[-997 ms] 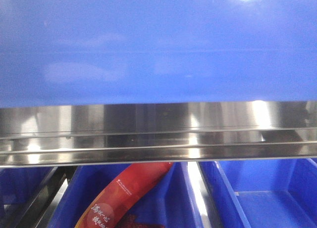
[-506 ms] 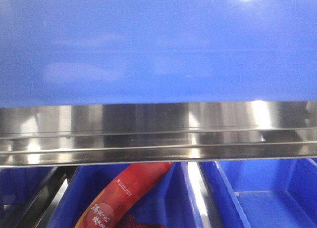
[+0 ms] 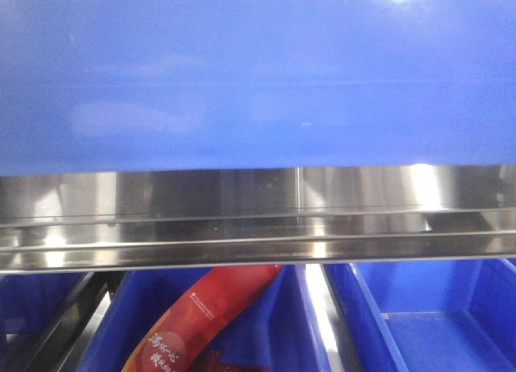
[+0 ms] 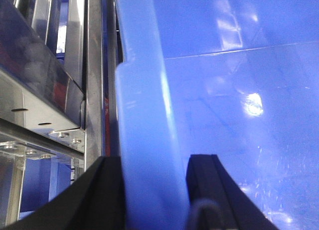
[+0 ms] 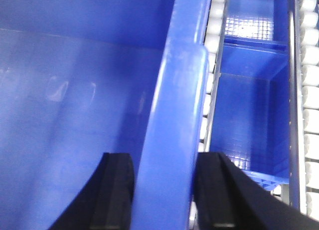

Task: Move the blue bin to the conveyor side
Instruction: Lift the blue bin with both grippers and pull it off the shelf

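Front view: the blue bin's long wall runs crosswise above a steel rail, with smaller bins below.

Left wrist: the left hand straddles one end rim, its fingers pressed on both faces, and steel framing stands close beside.

Right wrist: the right hand clamps the opposite rim. Rollers run just beside it, leaving little room.

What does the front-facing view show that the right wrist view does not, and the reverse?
Only the front-facing view shows the broad steel beam below the blue bin and a red packet in a smaller bin underneath. Only the right wrist view shows the right gripper with a finger on each side of the bin's rim, and white rollers beside it. Both show the blue bin's glossy wall.
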Robot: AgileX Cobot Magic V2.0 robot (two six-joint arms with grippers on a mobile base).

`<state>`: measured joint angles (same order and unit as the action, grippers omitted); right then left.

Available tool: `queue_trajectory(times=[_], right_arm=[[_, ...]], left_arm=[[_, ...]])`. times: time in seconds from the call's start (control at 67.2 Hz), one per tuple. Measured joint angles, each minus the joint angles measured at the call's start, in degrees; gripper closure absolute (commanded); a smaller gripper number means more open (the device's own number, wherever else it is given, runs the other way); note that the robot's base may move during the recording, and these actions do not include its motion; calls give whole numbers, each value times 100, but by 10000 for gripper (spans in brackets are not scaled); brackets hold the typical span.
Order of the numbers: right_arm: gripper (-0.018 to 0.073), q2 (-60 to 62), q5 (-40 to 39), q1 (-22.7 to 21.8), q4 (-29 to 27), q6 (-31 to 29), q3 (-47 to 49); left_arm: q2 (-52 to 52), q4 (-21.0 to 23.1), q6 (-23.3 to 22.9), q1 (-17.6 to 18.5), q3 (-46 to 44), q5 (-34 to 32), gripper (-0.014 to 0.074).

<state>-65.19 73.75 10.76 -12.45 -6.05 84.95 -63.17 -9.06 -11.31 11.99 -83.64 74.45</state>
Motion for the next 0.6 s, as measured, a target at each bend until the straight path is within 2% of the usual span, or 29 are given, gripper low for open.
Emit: queue_trajectory(times=[0.595], right_arm=[[637, 0, 0, 0, 0, 0, 0]], left_arm=[[0, 0, 0, 0, 0, 0, 604]])
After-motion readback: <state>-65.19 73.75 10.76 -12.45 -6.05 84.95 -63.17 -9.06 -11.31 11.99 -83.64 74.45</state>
